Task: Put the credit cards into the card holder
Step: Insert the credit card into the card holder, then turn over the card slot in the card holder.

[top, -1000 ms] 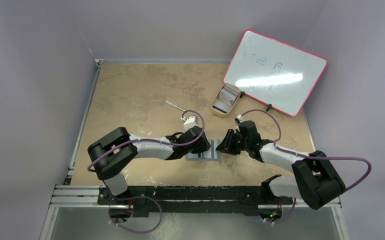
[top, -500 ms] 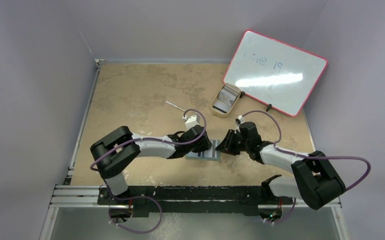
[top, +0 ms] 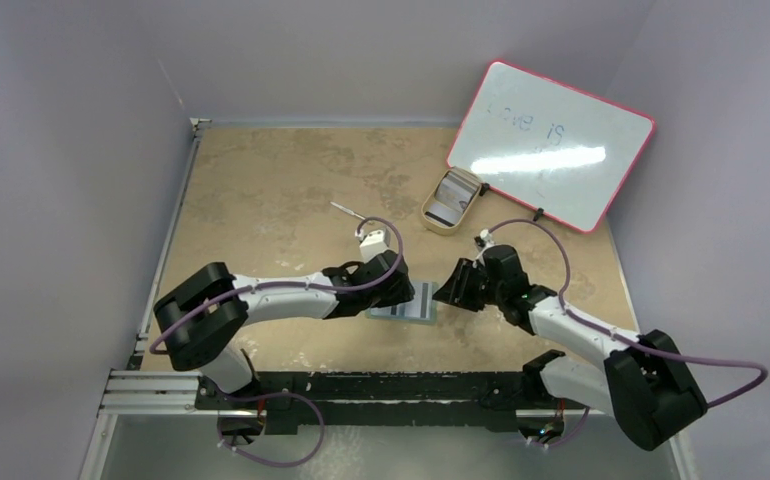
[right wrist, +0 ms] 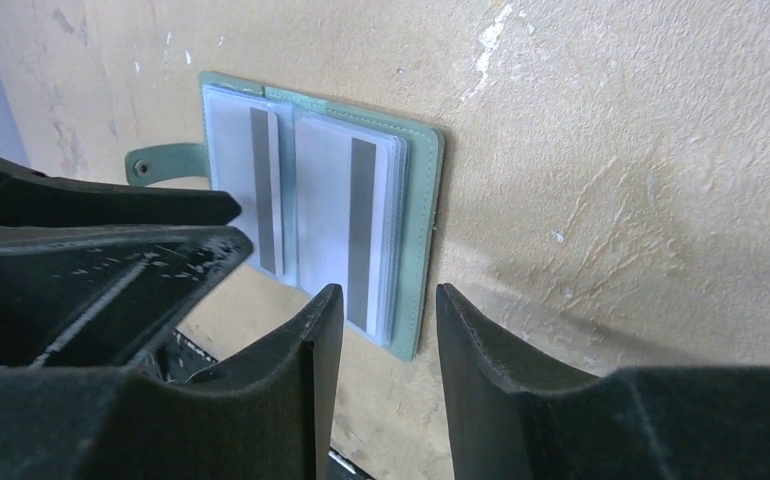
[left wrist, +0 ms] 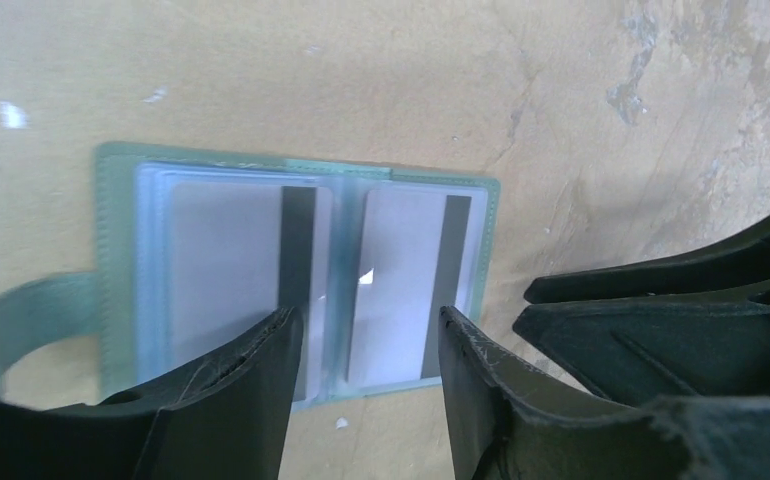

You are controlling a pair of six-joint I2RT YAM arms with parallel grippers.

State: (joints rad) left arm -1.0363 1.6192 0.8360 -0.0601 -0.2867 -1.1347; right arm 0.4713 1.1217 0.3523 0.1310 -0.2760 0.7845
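One card holder lies open on the one worktop, showing two credit cards (one dark-striped card per side). One beige oval tray holds what may be more, too small to count. One whiteboard, one thin stick, two arms, two claws: left claw, right claw.

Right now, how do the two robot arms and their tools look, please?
The left arm and right arm have white links, black joints and a thin purple cable. The left tool and right tool have black, tapered, scuffed fingers.
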